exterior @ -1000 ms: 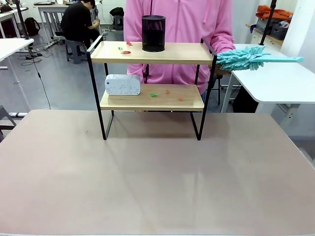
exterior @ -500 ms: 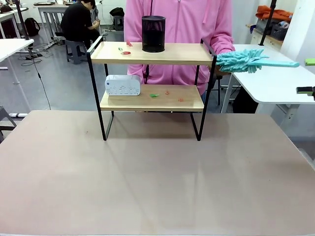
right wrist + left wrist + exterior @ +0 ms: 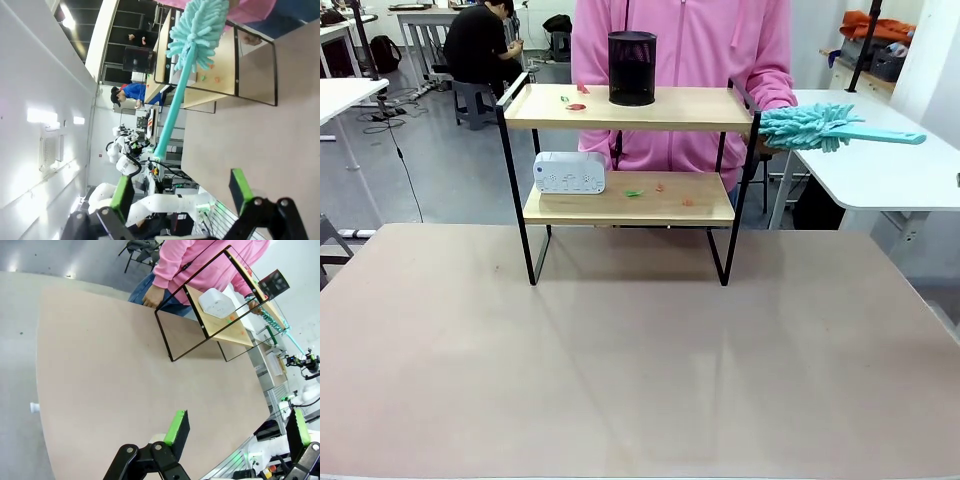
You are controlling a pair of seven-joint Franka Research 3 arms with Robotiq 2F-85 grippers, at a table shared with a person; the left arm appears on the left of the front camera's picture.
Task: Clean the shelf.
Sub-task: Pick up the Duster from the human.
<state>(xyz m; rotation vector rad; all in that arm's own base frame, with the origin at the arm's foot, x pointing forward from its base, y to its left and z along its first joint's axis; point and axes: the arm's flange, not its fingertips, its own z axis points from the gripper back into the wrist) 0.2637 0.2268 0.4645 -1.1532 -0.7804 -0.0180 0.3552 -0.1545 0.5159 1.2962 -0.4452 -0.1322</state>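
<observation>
Left claw: the black two-finger left gripper with green pads (image 3: 239,432) has its fingers spread wide with nothing between them, over the near part of the table.
Right claw: the right gripper (image 3: 181,192), also black with green pads, is spread just as wide and empty.
Table: a broad, smooth, pinkish-brown table (image 3: 640,370), bare in its near half.
Shelf: the small two-tier shelf (image 3: 690,106) of light wooden boards in a thin black metal frame stands upright at the far middle of the table, its legs on the tabletop.
Top board: a black cylindrical mesh container (image 3: 632,68) stands upright near the middle. Small red and green scraps (image 3: 576,105) lie just left of it.
Lower board: a white rounded rectangular box (image 3: 569,172) sits at the left end, with more red and green bits scattered to its right.
Duster: a teal fluffy duster with a straight teal plastic handle (image 3: 810,125) is held level just beside the shelf's right rail. Its head is nearest the rail and its handle points towards the robot's right.
Person: a person in a pink hooded top (image 3: 690,40) stands right behind the shelf. One sleeve reaches the duster's head, but the hand itself is hidden there.
</observation>
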